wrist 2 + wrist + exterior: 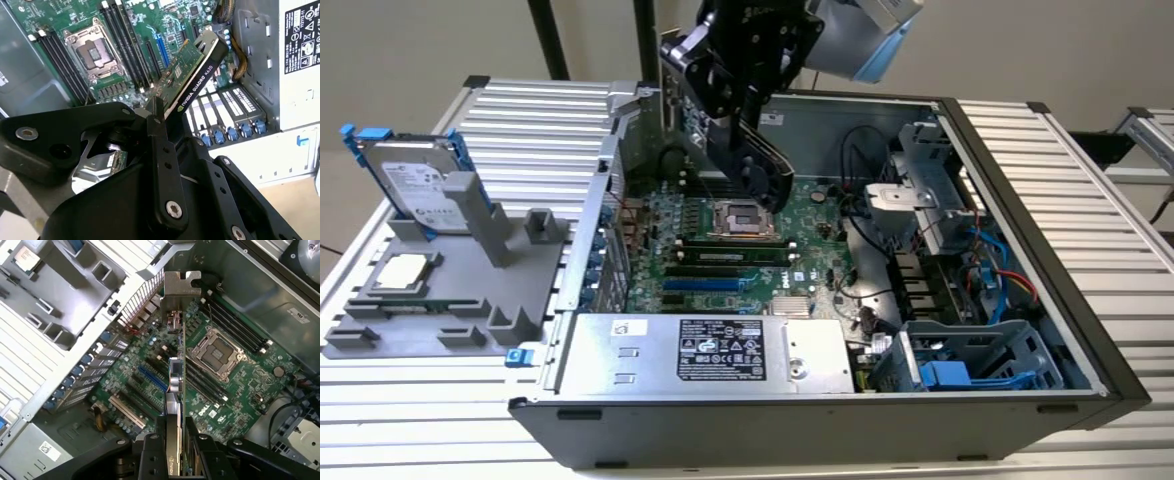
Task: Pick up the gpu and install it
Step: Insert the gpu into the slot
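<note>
**Step in hand.** Pick-up is complete and seating is not; the card is in transfer to its slot. The open grey-and-black sheet-steel computer case (787,435) lies on its side on the white ribbed metal table (1067,130). Inside it, the flat green motherboard (720,262) faces upward. Over that board, the black two-fingered metal gripper (173,432) is clamped on the gpu (758,165), a thin rectangular card with a green board face and a black shroud. The card hangs tilted within the case opening, above the area of the square metal processor socket (216,354). It appears to be clear of the board.

**Next move, as judged.** The card's connector edge must be set parallel to a long narrow expansion slot, such as the blue plastic slot (151,378). The silver steel end bracket (177,290) must meet the perforated rear wall (142,297) of the case. The tilt should be removed before any downward press.

**Materials and shapes.**
- **Case and table:** the case walls are smooth sheet metal and the table surface is ridged.
- **Motherboard:** densely populated, with rigid plastic slots in parallel rows.
- **Gripper:** the fingers (162,165) are matt black bars with bolt holes.
- **Card:** the shroud looks like smooth hard plastic. The bracket is thin, bright and notched at its tip.
</note>
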Available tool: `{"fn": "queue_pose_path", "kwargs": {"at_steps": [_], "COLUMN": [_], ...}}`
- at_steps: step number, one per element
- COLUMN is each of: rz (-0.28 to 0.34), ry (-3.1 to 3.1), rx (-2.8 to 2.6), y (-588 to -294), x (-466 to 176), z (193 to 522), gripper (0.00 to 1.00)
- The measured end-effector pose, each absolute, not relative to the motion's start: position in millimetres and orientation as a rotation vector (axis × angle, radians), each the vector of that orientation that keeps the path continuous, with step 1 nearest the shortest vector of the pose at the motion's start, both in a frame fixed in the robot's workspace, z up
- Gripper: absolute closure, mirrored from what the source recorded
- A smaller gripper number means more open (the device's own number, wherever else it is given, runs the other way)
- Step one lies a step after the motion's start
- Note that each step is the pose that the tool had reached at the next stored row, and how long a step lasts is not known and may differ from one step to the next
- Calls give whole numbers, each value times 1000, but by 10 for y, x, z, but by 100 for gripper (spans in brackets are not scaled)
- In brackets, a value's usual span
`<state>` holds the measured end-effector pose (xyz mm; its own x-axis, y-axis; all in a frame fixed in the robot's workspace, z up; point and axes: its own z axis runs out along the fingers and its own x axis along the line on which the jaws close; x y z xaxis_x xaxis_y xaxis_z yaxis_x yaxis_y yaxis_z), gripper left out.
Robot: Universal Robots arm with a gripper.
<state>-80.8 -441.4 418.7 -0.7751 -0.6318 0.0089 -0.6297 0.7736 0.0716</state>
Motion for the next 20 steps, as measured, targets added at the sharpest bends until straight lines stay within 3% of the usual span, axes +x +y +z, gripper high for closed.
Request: {"fn": "queue_pose_path", "kwargs": {"at_steps": [20], "rz": [-97], "ry": [-2863], "rx": [1199], "y": [-4414], "x": [-801], "z": [4187], "gripper": [100]}}
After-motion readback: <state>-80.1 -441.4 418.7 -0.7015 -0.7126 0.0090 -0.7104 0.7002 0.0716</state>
